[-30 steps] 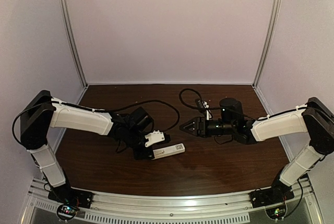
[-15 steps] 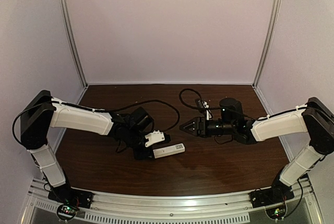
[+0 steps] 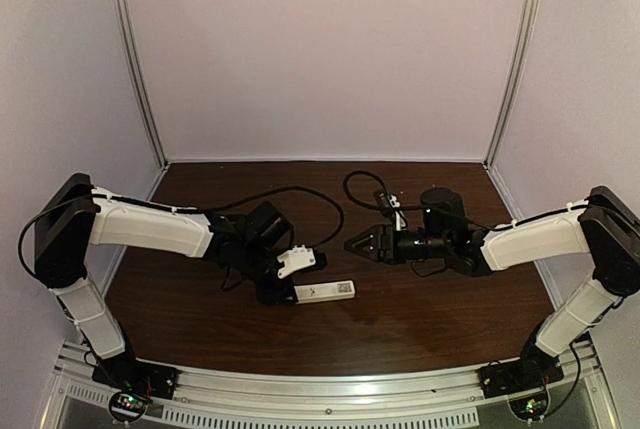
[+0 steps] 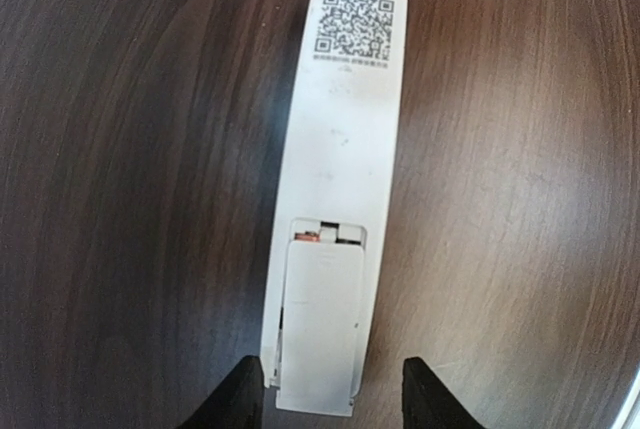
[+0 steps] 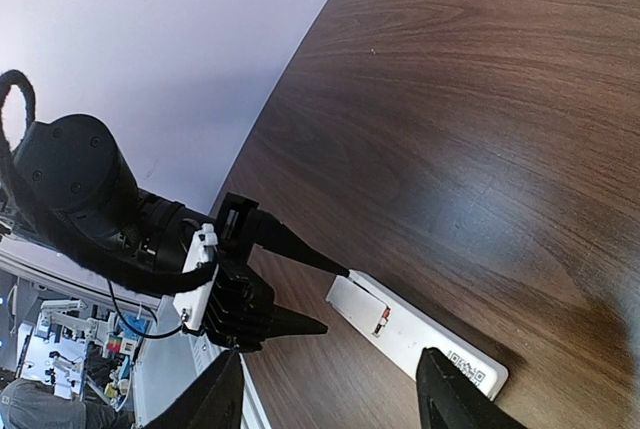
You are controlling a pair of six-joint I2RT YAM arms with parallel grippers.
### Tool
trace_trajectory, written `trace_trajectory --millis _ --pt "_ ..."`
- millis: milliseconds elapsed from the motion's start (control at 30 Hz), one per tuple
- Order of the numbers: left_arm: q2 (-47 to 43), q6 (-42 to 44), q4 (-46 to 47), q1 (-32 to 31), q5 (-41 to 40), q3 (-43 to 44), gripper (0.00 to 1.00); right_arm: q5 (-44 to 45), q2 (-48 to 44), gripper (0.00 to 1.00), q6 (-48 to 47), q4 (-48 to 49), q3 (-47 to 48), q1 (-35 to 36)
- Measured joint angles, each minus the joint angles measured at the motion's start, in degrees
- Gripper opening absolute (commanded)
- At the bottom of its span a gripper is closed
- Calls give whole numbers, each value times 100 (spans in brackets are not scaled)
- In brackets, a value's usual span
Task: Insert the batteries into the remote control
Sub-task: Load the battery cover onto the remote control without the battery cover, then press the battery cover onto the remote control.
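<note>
The remote control [image 4: 340, 149] is laid back-up on the tabletop [image 4: 120, 149], left of centre and towards the near side. Its cover plate [image 4: 318, 324] is set over the battery bay, with a sliver of the orange batteries [image 4: 308, 240] shown in the gap. Its covered end is straddled by the left pincer [image 4: 332, 394], whose jaws are parted and closed on nothing. The right pincer [image 5: 333, 369] is held open and empty, right of the remote and farther back.
</note>
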Motion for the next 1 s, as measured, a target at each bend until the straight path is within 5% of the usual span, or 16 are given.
trace_trajectory --millis 300,467,800,1000 --pt "-354 -44 125 31 -79 -184 51 -2 0 56 -22 -50 0 -9" --pt "-1121 -396 442 236 2 -514 51 -2 7 46 -61 -264 31 44" --pt "-2702 -2218 1862 769 48 -2002 51 76 573 38 -201 -846 726 623" --pt "-2859 -3174 2544 778 227 -2846 46 11 1165 32 -179 -916 1123 997"
